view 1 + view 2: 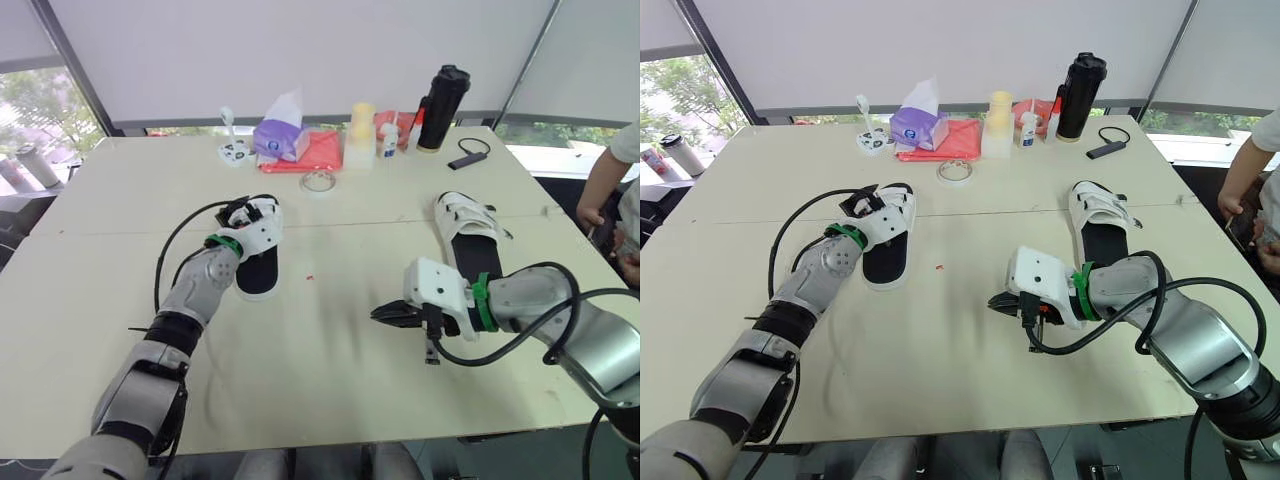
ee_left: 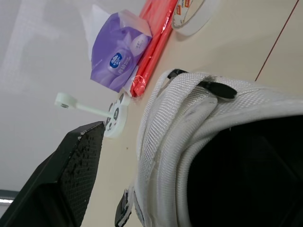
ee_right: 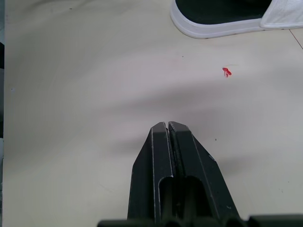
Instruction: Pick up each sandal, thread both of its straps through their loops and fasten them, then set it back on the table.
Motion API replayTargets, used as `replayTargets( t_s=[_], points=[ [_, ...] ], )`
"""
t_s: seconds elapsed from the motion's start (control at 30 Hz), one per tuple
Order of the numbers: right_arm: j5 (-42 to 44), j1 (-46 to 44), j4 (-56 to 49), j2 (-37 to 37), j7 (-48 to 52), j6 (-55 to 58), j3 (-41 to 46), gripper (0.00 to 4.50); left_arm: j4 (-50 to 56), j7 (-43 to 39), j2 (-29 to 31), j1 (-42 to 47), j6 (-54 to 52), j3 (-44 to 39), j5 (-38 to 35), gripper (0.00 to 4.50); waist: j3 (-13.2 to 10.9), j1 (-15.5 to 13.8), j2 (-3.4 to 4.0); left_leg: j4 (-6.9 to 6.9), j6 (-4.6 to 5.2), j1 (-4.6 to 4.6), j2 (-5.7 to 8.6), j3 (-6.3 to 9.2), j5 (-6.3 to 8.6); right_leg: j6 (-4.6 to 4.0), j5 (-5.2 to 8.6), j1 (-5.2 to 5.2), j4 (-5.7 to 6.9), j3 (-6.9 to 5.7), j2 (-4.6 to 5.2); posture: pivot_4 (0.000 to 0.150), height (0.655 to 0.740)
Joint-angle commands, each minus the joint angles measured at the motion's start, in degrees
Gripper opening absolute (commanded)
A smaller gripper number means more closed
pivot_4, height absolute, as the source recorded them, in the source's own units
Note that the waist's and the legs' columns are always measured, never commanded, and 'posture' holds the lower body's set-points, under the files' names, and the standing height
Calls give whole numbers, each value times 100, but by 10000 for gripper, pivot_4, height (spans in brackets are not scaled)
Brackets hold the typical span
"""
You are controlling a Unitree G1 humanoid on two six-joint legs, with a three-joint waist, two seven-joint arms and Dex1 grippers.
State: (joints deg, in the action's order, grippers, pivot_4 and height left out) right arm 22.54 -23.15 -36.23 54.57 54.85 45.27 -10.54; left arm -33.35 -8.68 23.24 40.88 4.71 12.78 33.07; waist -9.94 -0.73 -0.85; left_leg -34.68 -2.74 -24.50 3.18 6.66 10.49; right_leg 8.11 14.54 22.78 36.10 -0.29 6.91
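Looked forward and down from the head through two eyes side by side, taking in the whole counter (image 1: 330, 340) and sharing nearly one scene. From the left wrist, pressed close against the left sandal (image 2: 199, 109), faced the purple tissue pack (image 2: 118, 52) also seen from the head. From the right wrist, gazed along the closed right pincer (image 3: 168, 125), low over the counter, toward that sandal's heel end and a red speck (image 3: 226, 72).
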Motion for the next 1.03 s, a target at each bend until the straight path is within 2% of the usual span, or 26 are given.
replayTargets(
  t_s=[0.03, 0.1, 0.23, 0.33, 0.4, 0.57, 0.7, 0.77, 1.03],
  points=[
    [-52, -53, -26, -14, 4, -125, 33, 0, 1067, -292, 177, -532, -24, 155, 34, 44834, 0, 4, 0, 0, 0, 0, 0, -1, 0, 0, 0, 0, 0, 1, 0, 1500, 7400],
    [-50, -65, -18, -11, 19, -134, 26, 0, 1606, -456, 282, -855, -153, 68, -22, 44834, 0, 5, 2, 2, 0, 0, -1, -1, 2, -1, 0, 2, -1, 3, 1, 1500, 7400],
    [-91, -100, 21, 0, 74, -168, -30, 0, 2776, -1094, 353, -1482, -528, -373, -770, 44834, -1, 8, 4, 3, 0, 0, -3, -2, 2, -4, 0, 4, -1, 5, 1, 1500, 7400],
    [-119, -92, 71, 34, 138, -217, -31, 0, 4024, -1972, 233, -1968, -1307, -908, -2109, 44834, -2, 7, 4, -2, -1, -3, -3, -1, 2, -27, 11, 1, -7, 4, 2, 1500, 7400],
    [-151, -33, 118, 88, 194, -296, 1, 0, 4568, -2258, 269, -2126, -1606, -1225, -2657, 44834, -4, 14, 5, -1, 0, -7, -2, -4, 3, -28, 11, 4, -11, 6, 11, 1500, 7400],
    [-166, -55, 476, 218, 340, -466, 250, 0, 5919, -3550, 998, -2639, -2860, -2006, -4519, 44834, -12, 40, 22, 7, 1, -6, -7, -6, 3, -29, 11, 13, -4, 6, 4, 1500, 7400],
    [-107, -122, 867, 413, 469, -548, 683, 0, 6469, -3889, 1349, -2773, -3820, -2558, -5718, 44834, -20, -4, 26, 0, 2, -7, -6, -5, 3, -33, 14, 8, -7, 7, 6, 1500, 7400],
    [-2, -211, 1088, 531, 522, -492, 1018, 0, 6670, -4278, 1736, -3043, -4265, -2855, -6314, 44834, -27, 15, 24, -3, 2, -8, -6, -5, 3, -35, 14, 7, -7, 7, 6, 1500, 7400],
    [325, -381, 1280, 759, 614, -209, 1652, 0, 6826, -4205, 2229, -3398, -4982, -3334, -7331, 44834, -42, 19, 37, 4, 3, -8, -12, -11, 4, -49, 21, 13, -9, 9, 7, 1500, 7400]
  ],
)
